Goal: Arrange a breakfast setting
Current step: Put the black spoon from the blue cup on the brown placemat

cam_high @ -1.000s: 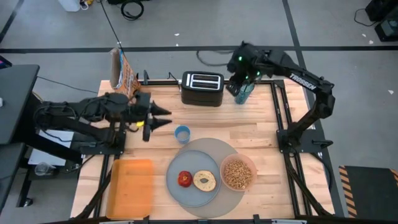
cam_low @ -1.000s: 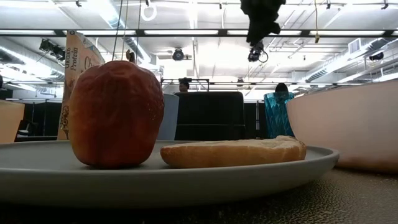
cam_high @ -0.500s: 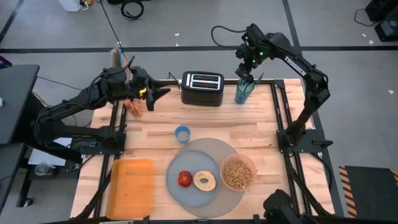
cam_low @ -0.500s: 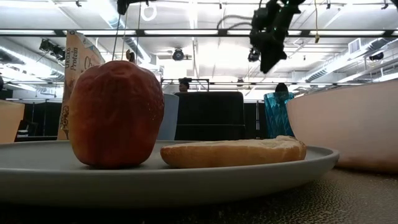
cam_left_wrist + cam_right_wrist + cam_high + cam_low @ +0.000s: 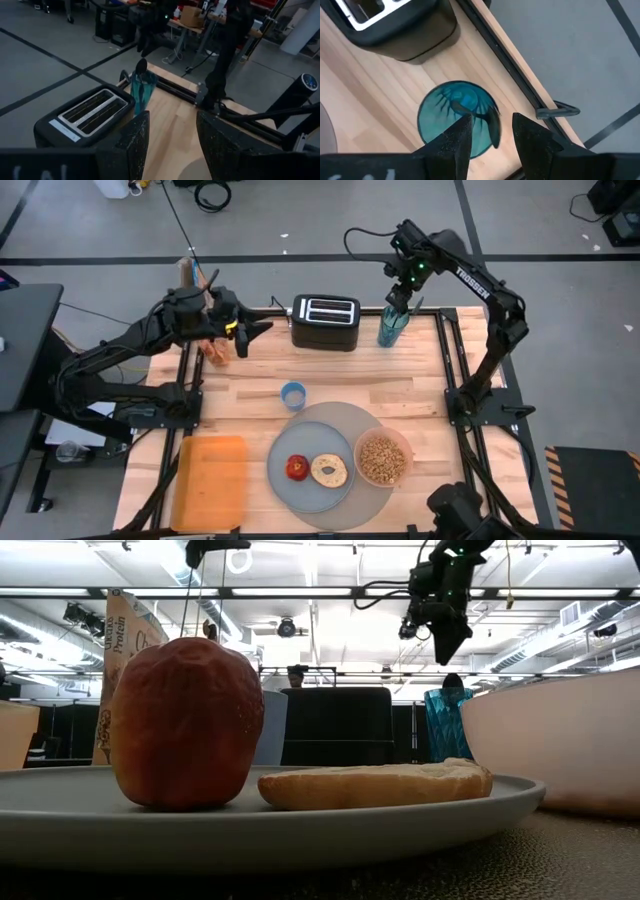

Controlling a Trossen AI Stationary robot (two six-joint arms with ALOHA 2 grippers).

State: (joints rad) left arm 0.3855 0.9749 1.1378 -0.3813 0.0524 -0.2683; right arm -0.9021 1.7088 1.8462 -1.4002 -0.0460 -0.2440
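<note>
Since a second ago, both arms had swung rearward. Right gripper (image 5: 397, 288) hung above the tumbler (image 5: 391, 326) at the table's (image 5: 400, 395) back right edge, fingers apart, empty. Left gripper (image 5: 252, 332), parted, hovered over the back left, leaving the plate (image 5: 296, 489) unobstructed.

The high view looks straight down on the whole table (image 5: 330, 395). The low view sits at tabletop height, right against the plate (image 5: 300, 825). Both wrist views, and the other two, share the teal tumbler (image 5: 454, 117) beside the toaster (image 5: 85, 117).
</note>
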